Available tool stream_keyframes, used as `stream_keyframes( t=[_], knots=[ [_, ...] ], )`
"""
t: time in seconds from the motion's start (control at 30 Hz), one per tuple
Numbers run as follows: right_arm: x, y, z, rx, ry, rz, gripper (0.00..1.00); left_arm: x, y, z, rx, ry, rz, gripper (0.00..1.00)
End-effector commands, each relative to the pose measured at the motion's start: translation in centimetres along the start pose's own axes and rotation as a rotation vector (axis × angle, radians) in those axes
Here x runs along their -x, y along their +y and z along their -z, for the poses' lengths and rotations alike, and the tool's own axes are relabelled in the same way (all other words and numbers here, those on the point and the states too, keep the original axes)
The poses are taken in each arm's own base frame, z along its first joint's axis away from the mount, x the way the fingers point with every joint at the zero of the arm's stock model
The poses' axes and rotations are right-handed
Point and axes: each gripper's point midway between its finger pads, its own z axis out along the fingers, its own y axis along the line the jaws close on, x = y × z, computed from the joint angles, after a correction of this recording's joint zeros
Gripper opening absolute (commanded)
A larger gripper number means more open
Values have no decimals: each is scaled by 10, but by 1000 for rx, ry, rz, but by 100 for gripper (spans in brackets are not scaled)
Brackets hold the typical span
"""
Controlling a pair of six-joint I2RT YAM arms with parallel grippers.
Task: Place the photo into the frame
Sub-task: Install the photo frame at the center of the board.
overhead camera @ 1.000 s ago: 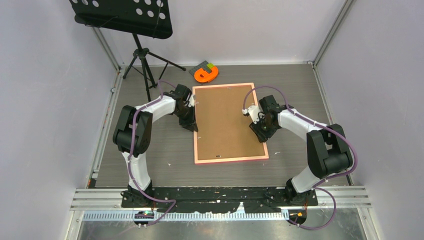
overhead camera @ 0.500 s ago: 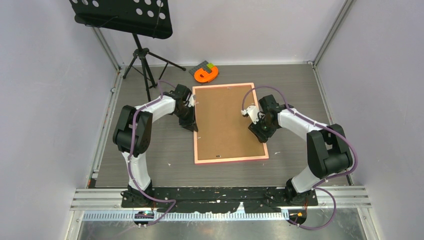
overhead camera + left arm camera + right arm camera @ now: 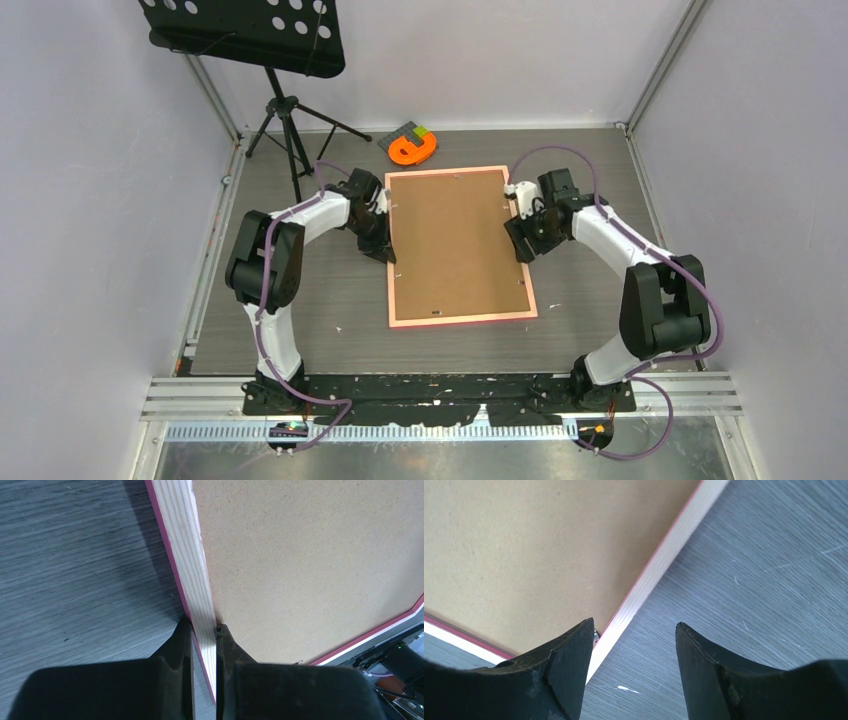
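- L gripper point(image 3: 202, 630): clenched on the frame point(image 3: 182, 540). It pinches the L long rail, w/ one finger on the outer pink edge and the other on the inner side, next to the backing board point(image 3: 310, 565).
- Rail's pale wood face runs straight away from the L gripper. The grip is approx mid-length on that rail in the top view.
- Frame lies flat on the table point(image 3: 300, 290), back side up, long sides running away from the arm bases. Its pink border shows all round.
- Brown board fills the frame opening and starts right at the L gripper's inner finger. It spans across to the R gripper point(image 3: 634, 625).
- R gripper: released, fingers well apart, nothing held. It is at the frame's R long rail, roughly opposite the L gripper.
- In the R wrist view the rail runs diagonally under the gap. It passes just beside the inner finger's tip. The outer finger is over bare table, apart from the rail.
- Can't tell if the R fingertips touch frame or table.
- Orange tape-like object point(image 3: 413, 148), w/ a green/grey bit on it: beyond the L gripper, past the frame's far-L corner, apart from the frame.
- Music stand point(image 3: 285, 110): farther out, beyond and outboard of the L gripper. Its tripod feet are on the table near the back-L corner.
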Motion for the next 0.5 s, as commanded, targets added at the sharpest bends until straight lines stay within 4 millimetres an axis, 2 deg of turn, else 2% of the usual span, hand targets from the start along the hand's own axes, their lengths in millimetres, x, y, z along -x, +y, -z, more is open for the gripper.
stream_keyframes(
  t=[0.0, 0.13, 0.47],
  knots=[
    [24, -12, 5, -6, -81, -127, 67, -2, 0, -8, -39, 4, -47, 0],
    [25, -19, -9, 16, -68, -174, 64, -3, -4, -8, -61, 5, -50, 0],
    [62, -36, -32, 75, -114, -246, 58, -7, -5, -10, -80, 9, -51, 0]
  ],
)
